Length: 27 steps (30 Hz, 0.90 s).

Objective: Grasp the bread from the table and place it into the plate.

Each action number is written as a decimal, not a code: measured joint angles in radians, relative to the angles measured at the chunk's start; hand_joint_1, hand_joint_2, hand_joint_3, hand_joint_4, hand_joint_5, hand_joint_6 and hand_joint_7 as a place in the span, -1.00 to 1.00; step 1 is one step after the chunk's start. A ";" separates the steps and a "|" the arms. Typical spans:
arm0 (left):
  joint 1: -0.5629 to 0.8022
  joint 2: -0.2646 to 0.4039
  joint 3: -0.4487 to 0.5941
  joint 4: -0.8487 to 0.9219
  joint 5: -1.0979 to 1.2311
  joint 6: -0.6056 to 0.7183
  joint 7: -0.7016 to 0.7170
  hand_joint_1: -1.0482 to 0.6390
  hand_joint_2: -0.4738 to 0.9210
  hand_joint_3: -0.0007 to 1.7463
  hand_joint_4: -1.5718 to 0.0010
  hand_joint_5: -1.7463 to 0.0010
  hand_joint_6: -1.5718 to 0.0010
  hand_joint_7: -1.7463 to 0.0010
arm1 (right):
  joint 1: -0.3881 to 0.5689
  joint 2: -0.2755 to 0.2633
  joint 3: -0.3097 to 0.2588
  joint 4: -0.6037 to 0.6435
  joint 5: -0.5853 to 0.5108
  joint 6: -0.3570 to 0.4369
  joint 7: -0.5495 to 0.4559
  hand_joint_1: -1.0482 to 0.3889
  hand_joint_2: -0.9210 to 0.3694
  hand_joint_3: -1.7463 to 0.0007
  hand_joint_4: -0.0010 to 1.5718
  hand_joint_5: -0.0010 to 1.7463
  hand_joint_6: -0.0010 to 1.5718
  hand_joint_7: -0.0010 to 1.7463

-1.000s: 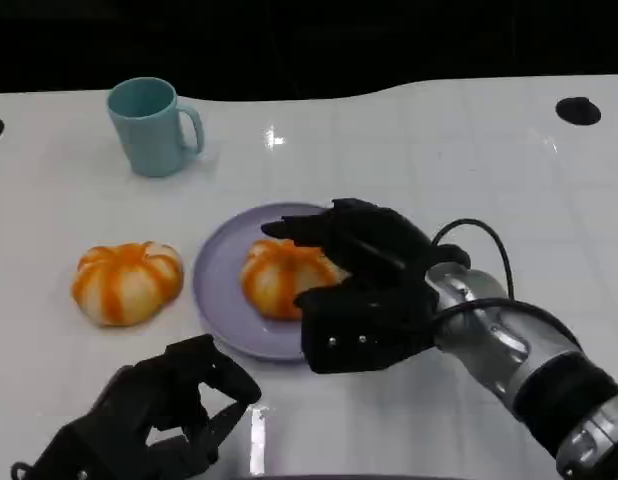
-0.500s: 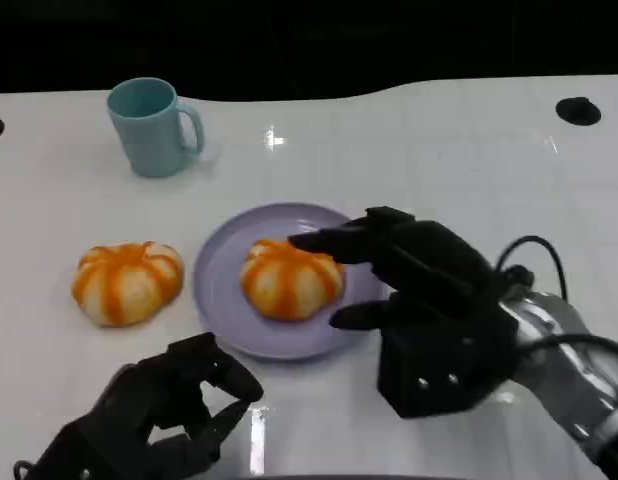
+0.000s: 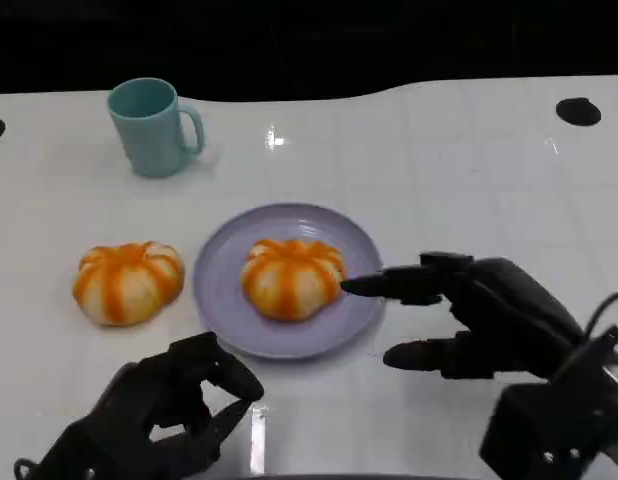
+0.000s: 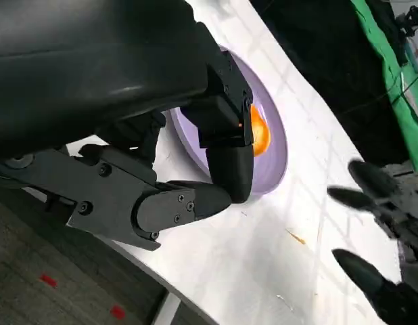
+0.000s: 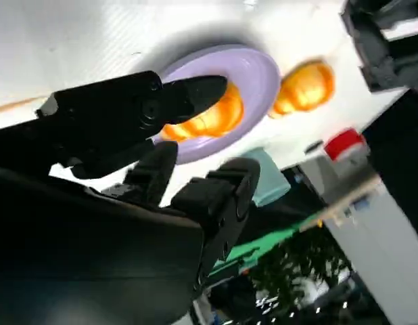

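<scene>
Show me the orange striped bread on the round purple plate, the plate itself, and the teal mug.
Orange striped bread on the plate (image 3: 292, 277), head view, top centre.
Round purple plate (image 3: 217, 290), head view, bare left rim.
Teal mug (image 3: 149, 128), head view, side wall.

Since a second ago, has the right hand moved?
Yes. The right hand has pulled back off the bread on the plate, toward the table's near right, now empty and with one fingertip still over the rim.
</scene>
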 measured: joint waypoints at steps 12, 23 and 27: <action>0.007 -0.003 0.004 -0.002 -0.003 0.000 0.000 -0.14 0.87 -0.30 0.07 -1.00 0.21 -0.50 | 0.162 -0.031 -0.089 -0.170 0.067 0.002 0.057 0.48 -0.03 -0.46 0.15 0.84 0.19 0.22; 0.009 0.002 0.013 -0.001 -0.023 -0.003 -0.002 -0.14 0.88 -0.31 0.09 -1.00 0.21 -0.48 | 0.327 -0.046 -0.137 -0.317 0.076 0.064 0.082 0.58 0.12 -0.69 0.20 1.00 0.14 0.41; 0.009 0.006 0.017 0.007 -0.032 -0.009 -0.002 -0.14 0.89 -0.32 0.08 -1.00 0.20 -0.47 | 0.362 -0.028 -0.143 -0.316 0.058 0.056 0.036 0.57 0.14 -0.74 0.20 1.00 0.12 0.45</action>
